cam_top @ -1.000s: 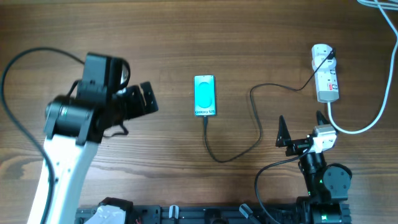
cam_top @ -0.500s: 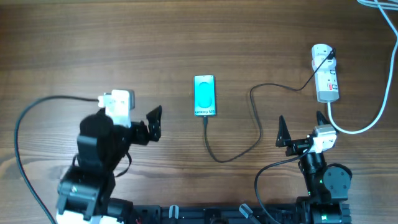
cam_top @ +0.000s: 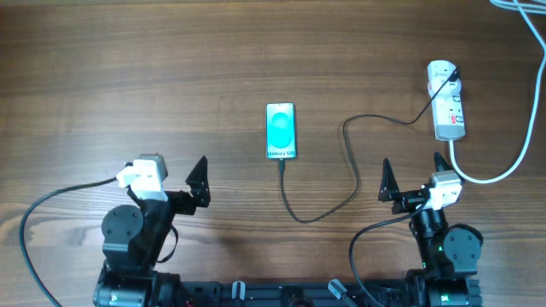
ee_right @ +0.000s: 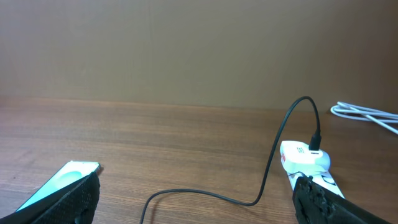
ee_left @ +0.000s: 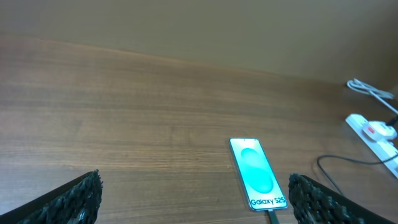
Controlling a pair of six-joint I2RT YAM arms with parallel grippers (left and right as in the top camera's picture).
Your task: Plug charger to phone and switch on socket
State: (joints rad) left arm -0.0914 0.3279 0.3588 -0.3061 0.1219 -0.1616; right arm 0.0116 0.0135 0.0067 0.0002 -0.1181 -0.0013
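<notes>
A thin black charger cable (cam_top: 351, 158) joined the teal-screened smartphone (cam_top: 281, 130) to the white power strip (cam_top: 447, 109). The left gripper (ee_left: 194, 186) and right gripper (ee_right: 196, 186) gaped open, empty

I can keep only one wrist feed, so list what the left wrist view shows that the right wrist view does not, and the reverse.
Only the left wrist view: the phone shown whole, teal screen and Galaxy S25 text, with the charger reaching its bottom edge. Only the right wrist view: the charger's other end seen clearly, plugged into the socket, the cable arching up from it. Both: the phone, the socket, the thick white cord and the wooden table.
</notes>
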